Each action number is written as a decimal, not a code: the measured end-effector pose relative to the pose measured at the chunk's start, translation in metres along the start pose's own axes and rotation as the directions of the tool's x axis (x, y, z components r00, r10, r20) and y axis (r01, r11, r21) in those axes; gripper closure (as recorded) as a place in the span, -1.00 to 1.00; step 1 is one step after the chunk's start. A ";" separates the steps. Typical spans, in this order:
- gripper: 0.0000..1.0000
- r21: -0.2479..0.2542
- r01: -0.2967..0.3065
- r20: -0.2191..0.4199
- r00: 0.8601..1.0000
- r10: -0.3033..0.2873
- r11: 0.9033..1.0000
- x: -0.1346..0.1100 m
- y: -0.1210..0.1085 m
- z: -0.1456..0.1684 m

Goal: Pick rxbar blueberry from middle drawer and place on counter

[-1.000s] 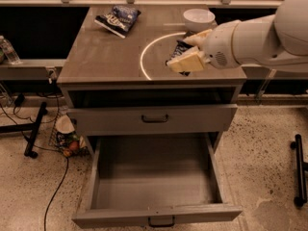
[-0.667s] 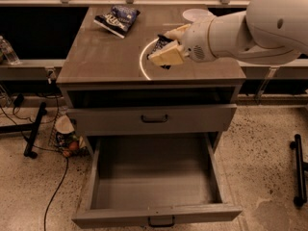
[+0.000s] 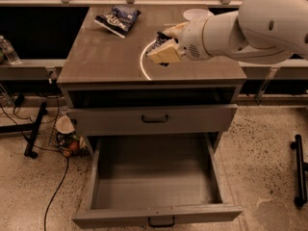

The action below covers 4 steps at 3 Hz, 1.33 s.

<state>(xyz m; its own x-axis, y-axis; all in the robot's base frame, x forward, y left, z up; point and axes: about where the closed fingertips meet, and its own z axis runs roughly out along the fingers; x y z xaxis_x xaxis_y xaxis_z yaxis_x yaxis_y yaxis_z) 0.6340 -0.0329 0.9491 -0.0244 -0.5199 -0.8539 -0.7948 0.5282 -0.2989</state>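
My gripper (image 3: 166,43) hangs over the counter (image 3: 108,57), right of its middle, just above the white circular arc (image 3: 143,61). Its cream fingers (image 3: 163,55) are shut on the rxbar blueberry (image 3: 160,38), a small dark bar of which only a sliver shows between them. The bar is held slightly above the counter surface. The middle drawer (image 3: 154,214) stands pulled fully open below, its flat floor bare.
A crinkled blue-and-white chip bag (image 3: 118,18) lies at the counter's back left. A white bowl (image 3: 197,14) sits at the back right. A shut drawer front with a black handle (image 3: 155,119) is above the open drawer. Cables and a basket (image 3: 67,138) lie on the floor at left.
My gripper has moved a little left across the counter with the dark bar in it, above the white arc. The drawer has not moved.
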 end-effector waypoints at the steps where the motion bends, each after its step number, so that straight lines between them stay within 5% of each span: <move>1: 1.00 0.080 -0.006 0.030 1.000 0.004 0.997 0.009 -0.031 0.058; 3: 1.00 0.131 -0.029 0.044 0.999 0.023 0.991 0.040 -0.077 0.153; 4: 0.50 0.145 -0.035 0.037 0.999 0.030 0.989 0.050 -0.098 0.185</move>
<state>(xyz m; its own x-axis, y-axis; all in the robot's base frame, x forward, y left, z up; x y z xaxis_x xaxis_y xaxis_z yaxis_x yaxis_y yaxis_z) 0.8229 0.0140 0.8568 -0.0261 -0.4789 -0.8775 -0.6972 0.6378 -0.3273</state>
